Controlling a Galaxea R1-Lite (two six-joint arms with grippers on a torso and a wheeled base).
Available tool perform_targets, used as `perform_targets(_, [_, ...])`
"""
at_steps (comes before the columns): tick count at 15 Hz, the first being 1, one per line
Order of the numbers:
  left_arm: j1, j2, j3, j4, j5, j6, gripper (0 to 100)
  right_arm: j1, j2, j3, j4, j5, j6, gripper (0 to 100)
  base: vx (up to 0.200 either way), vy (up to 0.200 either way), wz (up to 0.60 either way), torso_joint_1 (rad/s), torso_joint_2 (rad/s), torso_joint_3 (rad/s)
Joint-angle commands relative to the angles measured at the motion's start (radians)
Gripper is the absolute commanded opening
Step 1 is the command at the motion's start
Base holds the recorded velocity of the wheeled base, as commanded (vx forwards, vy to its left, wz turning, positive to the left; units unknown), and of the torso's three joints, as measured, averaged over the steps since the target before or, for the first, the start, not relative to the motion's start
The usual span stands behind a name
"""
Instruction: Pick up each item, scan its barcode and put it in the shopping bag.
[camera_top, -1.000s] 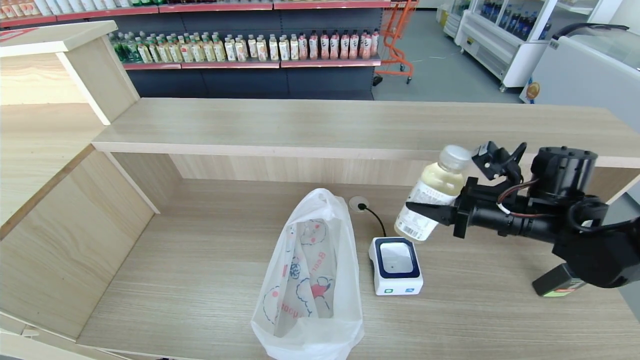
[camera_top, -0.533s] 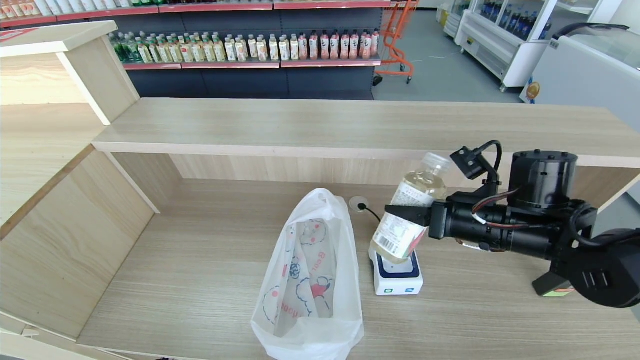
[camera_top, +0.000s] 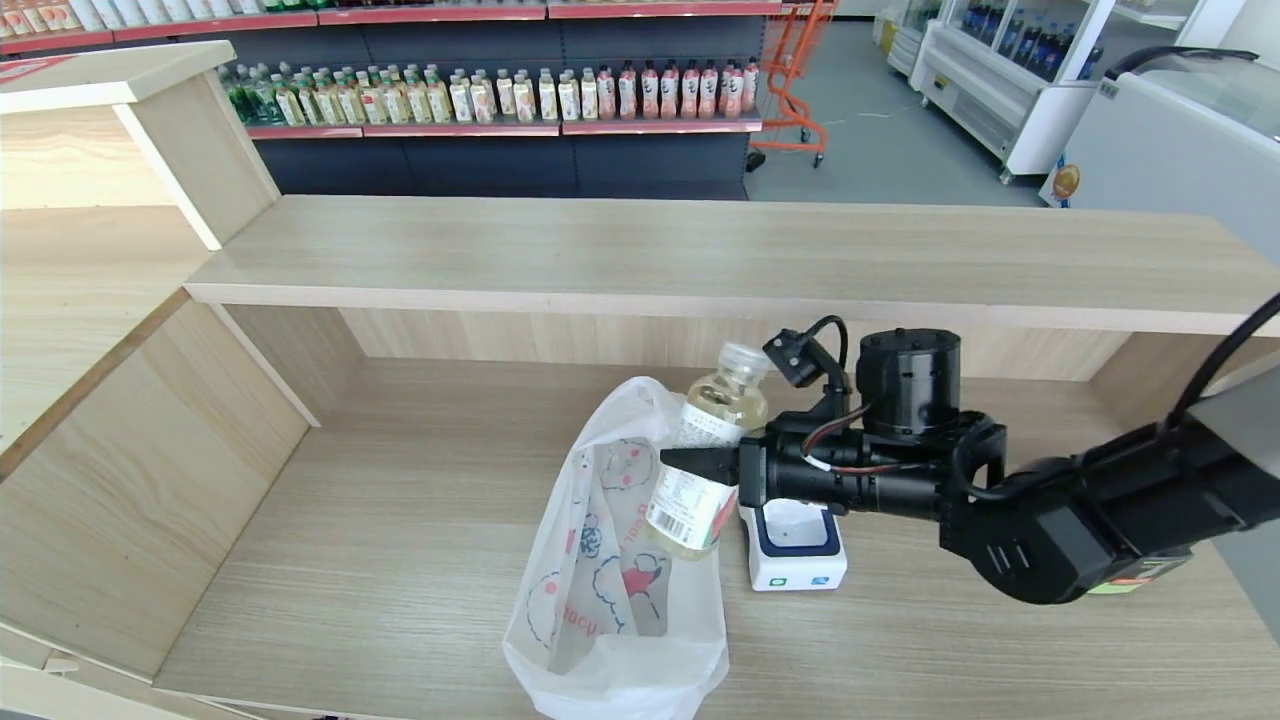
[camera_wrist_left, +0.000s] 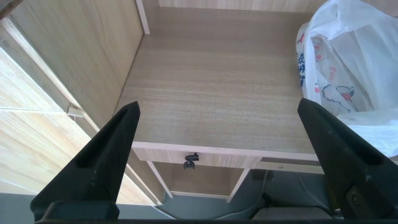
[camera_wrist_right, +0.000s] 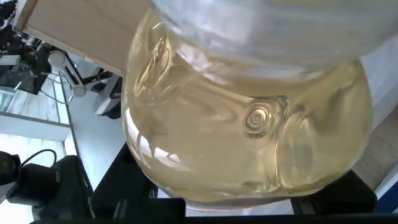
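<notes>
So the wooden counter (camera_top: 350, 560) is the big thing here, a recessed desk with a raised ledge along the back. The white plastic shopping bag (camera_top: 690, 640) stands near the middle of the front edge, mouth open at the top. It has cartoon sheep printed on it.

The right gripper (camera_top: 695, 465) comes in sideways from the right edge and is pinched on a clear bottle (camera_top: 688, 510) around its middle. The bottle is tilted, cap toward the back wall, with its base hanging right at the bag's mouth. It has pale yellow liquid in it, and the right wrist view sees that from the cap end.

The left gripper (camera_wrist_left: 217, 118) is spread wide with nothing in it, over the counter's front edge near the bag (camera_wrist_left: 367, 124).

The little white scanner (camera_top: 795, 555) sits just beside the bag on its right, window facing up.
</notes>
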Motion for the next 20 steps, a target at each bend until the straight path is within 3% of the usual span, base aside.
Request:
perform_targets(1, [0.001, 0.000, 0.000, 0.000, 0.001, 0.000, 100, 0.017, 0.107, -0.046, -0.002, 0.003, -0.051, 0, 0.000, 0.000, 0.00, 0.000, 0.00, 0.000])
perform_targets(7, [0.001, 0.000, 0.000, 0.000, -0.001, 0.000, 100, 0.040, 0.267, -0.173, 0.000, 0.015, -0.163, 0, 0.000, 0.000, 0.00, 0.000, 0.00, 0.000])
perform_targets(11, [0.001, 0.000, 0.000, 0.000, 0.001, 0.000, 100, 0.035, 0.356, -0.201, -0.002, 0.009, -0.445, 0, 0.000, 0.000, 0.00, 0.000, 0.00, 0.000])
perform_targets(15, [0.001, 0.001, 0.000, 0.000, 0.001, 0.000, 100, 0.023, 0.395, -0.213, -0.025, 0.012, -0.557, 0, 0.000, 0.000, 0.00, 0.000, 0.00, 0.000])
perform_targets(16, [0.001, 0.000, 0.000, 0.000, 0.001, 0.000, 100, 0.023, 0.399, -0.205, -0.045, 0.018, -0.559, 100, 0.000, 0.000, 0.00, 0.000, 0.00, 0.000])
perform_targets(18, [0.001, 0.000, 0.000, 0.000, 0.001, 0.000, 100, 0.021, 0.388, -0.204, -0.052, 0.053, -0.507, 100, 0.000, 0.000, 0.00, 0.000, 0.00, 0.000])
perform_targets(20, [0.001, 0.000, 0.000, 0.000, 0.001, 0.000, 100, 0.020, 0.339, -0.184, -0.055, 0.073, -0.320, 100, 0.000, 0.000, 0.00, 0.000, 0.00, 0.000])
